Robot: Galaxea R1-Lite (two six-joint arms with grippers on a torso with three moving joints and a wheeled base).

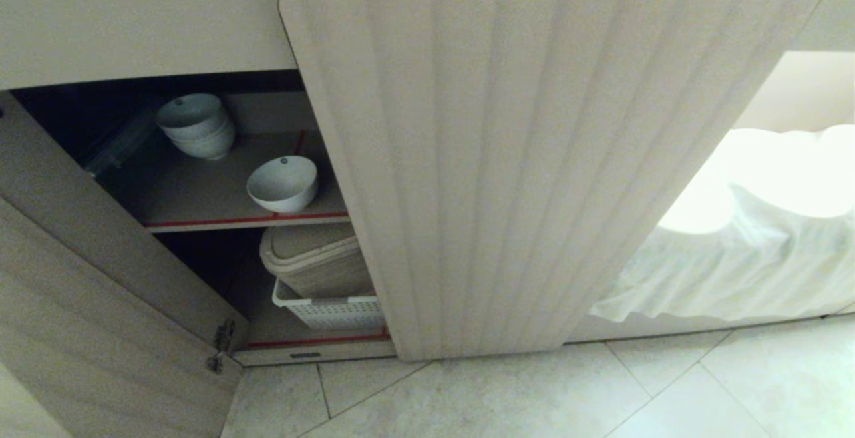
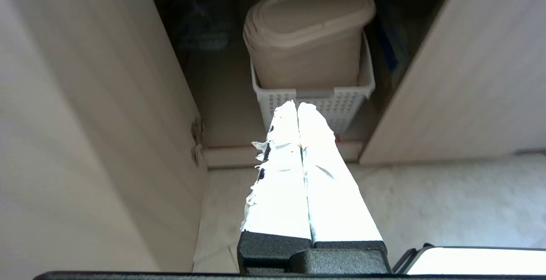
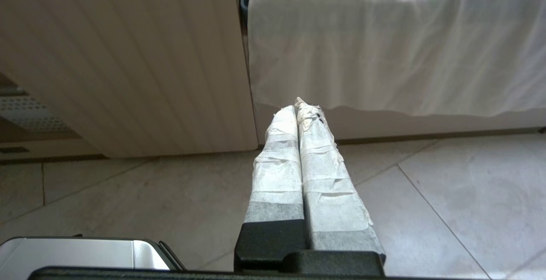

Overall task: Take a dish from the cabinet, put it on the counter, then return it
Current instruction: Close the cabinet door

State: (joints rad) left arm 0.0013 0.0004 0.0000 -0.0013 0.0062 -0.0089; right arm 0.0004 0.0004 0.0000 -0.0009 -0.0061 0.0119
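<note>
Above my left claw [image 2: 297, 106], whose tips are pressed together with nothing held, the dish [image 1: 282, 184] sits on the cabinet [image 1: 200, 187] upper shelf; my right claw [image 3: 300, 106], also closed, faces white cloth [image 3: 384, 45].

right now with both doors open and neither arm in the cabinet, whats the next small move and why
Probably raise the left gripper toward the upper shelf and open it. The single white bowl sits near that shelf's front edge in the cabinet, apart from the stacked bowls behind it. The left gripper is shut, low, facing the white basket. The right gripper is also shut, facing the white cloth.
</note>
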